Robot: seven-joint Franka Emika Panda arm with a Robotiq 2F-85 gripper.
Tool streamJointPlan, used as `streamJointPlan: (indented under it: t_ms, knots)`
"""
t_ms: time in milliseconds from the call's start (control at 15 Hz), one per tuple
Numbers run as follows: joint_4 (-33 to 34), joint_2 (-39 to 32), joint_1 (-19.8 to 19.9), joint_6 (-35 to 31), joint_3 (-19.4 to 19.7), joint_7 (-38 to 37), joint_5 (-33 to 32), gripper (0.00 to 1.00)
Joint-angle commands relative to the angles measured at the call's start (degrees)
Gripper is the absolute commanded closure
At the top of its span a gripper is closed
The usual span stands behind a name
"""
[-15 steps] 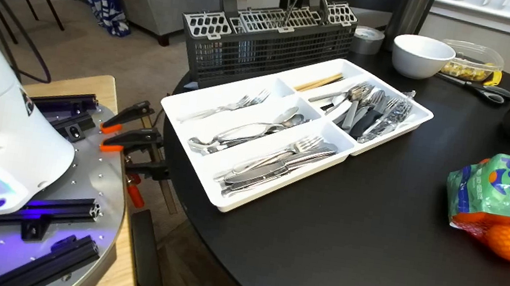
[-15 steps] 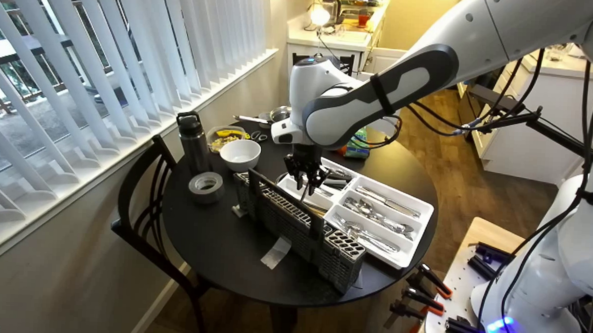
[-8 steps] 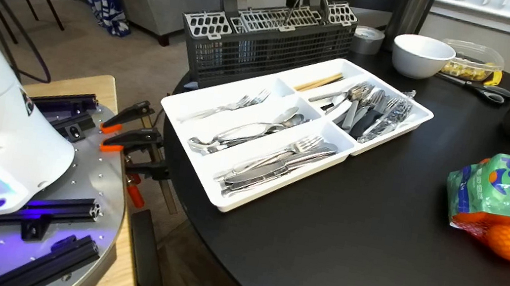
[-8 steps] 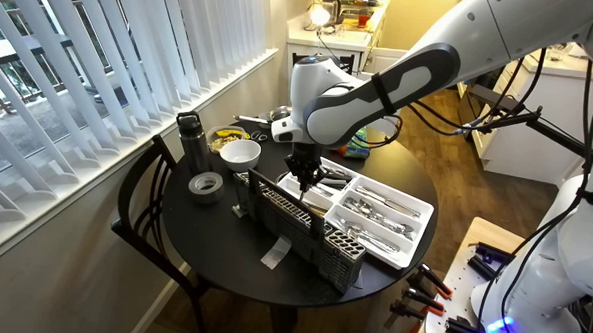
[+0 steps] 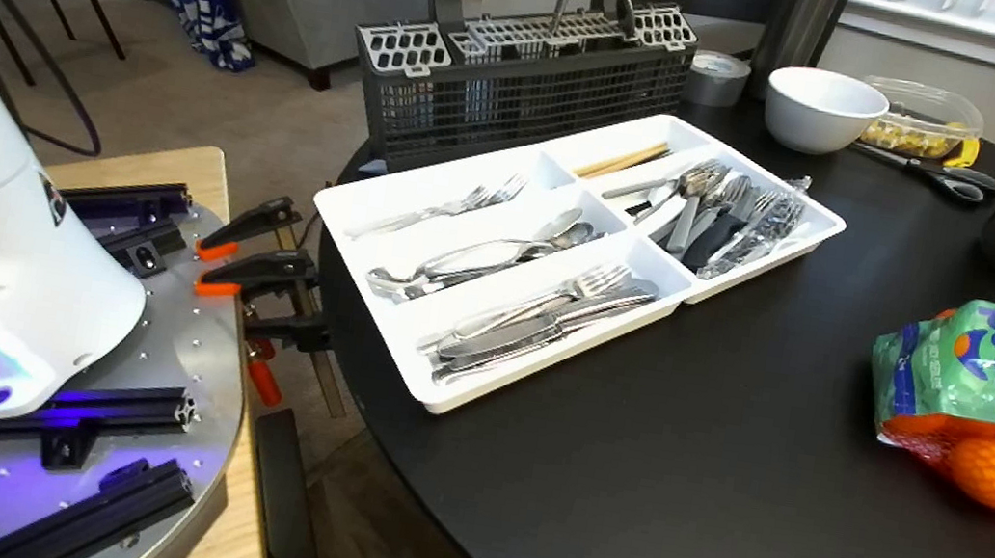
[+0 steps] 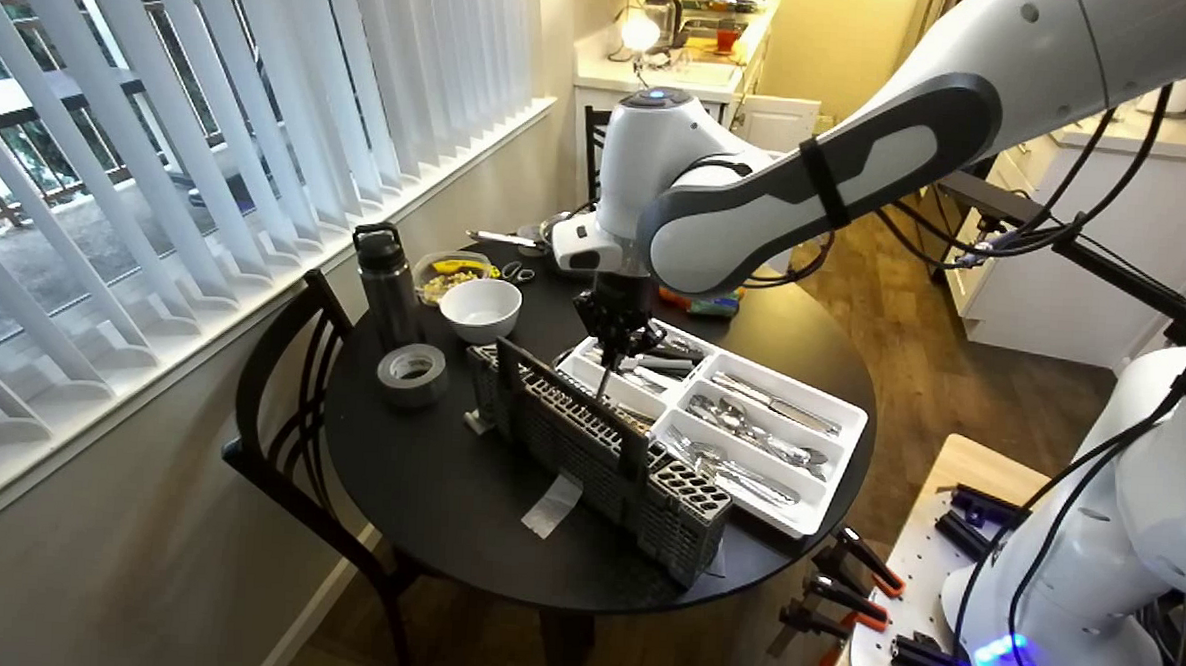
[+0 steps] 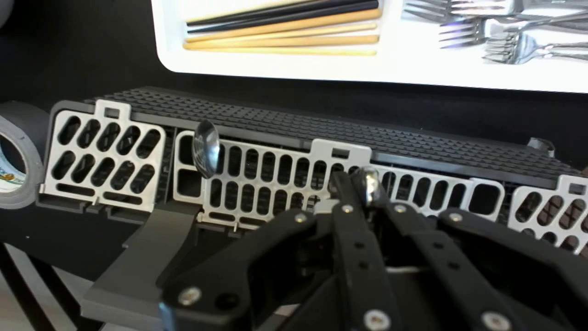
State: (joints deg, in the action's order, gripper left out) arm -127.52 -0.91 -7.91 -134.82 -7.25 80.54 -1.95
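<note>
1. Your black two-finger gripper [image 6: 610, 358] is closed and pinching a slim silver metal utensil [image 5: 562, 4]; in the wrist view a shiny end of it shows between the fingertips.
2. The utensil slants from your claw down to the light-grey slotted plastic middle lid [image 7: 275, 183] of a dark-grey lattice basket [image 5: 522, 107]. How deep its lower end reaches is hidden.
3. Judging by how things lie, your grip is made, but the utensil isn't clear of the basket. A silver metal spoon [image 7: 206, 149] also stands up from the lid, apart from your fingers.
4. Just beside the basket sits a white plastic compartment tray [image 7: 285, 64], with tan and black chopsticks [image 7: 282, 37] and silver metal forks [image 7: 510, 43] in separate compartments.
5. A second ago your fingers stood apart; now they're together. Compared with half a second ago, you're higher, more shaft shows below the claw, and the middle lid's front edge seems tipped up. The tray looks unmoved.
</note>
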Motion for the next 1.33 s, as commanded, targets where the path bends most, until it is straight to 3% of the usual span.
streamJointPlan:
  t_ms: [0, 200, 333, 867, 1267]
  knots:
    - [-4.86, 5.75, -0.59, -0.96, -0.89, -8.48, -7.40, 0.96]
    - [-6.07, 8.62, -0.69, 1.60, -1.59, -19.01, -16.19, 0.96]
    - [-6.32, 10.32, -1.12, 3.23, -2.18, -23.05, -17.70, 0.96]
    - [-5.74, 17.37, -2.73, 11.03, -2.44, -26.44, -16.15, 0.96]
    - [-1.94, 22.46, -4.00, 22.17, -2.73, -27.37, -15.35, 0.96]
